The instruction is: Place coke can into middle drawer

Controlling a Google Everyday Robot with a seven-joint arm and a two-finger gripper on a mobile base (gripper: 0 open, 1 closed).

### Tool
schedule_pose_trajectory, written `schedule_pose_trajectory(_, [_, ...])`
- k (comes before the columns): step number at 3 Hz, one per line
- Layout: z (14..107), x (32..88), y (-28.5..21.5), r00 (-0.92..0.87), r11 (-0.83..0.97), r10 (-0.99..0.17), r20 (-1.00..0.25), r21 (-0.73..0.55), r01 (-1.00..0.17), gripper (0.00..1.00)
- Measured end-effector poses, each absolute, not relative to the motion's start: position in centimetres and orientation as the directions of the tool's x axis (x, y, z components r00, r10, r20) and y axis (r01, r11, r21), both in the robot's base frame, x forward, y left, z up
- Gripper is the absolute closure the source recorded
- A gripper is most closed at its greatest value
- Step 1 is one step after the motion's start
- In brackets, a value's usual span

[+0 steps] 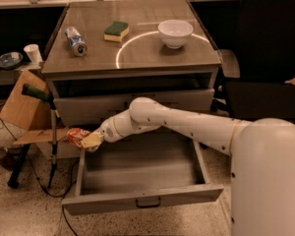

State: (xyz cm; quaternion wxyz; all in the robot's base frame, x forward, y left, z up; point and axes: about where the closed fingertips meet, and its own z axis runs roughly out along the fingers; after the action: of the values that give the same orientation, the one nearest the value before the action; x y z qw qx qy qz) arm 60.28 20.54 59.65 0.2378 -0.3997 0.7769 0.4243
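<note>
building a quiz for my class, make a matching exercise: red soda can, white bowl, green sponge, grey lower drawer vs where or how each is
1 small red coke can
2 round white bowl
3 green-and-yellow sponge
4 wide grey middle drawer

a pulled open
b tabletop, right side
c in the gripper, at the drawer's left wall
d tabletop, left of bowl

Pairs: 1-c, 2-b, 3-d, 4-a

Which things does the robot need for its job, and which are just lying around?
For the job: coke can, held by the end effector at the left side of the open middle drawer.
Just lying about: blue can, sponge, bowl, on the cabinet top; paper cup.
</note>
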Motion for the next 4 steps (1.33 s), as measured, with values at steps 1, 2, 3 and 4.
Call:
schedule_pose_trajectory(1, [55.4,61.4,21.3,-0.634,0.38,-0.432,-0.641,0.508,-0.773,1.0])
schedule_pose_trajectory(2, [53.1,62.4,20.0,-0.679,0.44,-0.422,-0.601,0.52,-0.732,1.0])
schedule_pose_trajectory(3, [50.1,63.4,15.2,-0.743,0.545,-0.387,-0.546,0.514,-0.662,1.0])
schedule_pose_trajectory(4, [48.6,63.9,12.8,-0.774,0.597,-0.362,-0.52,0.508,-0.621,1.0])
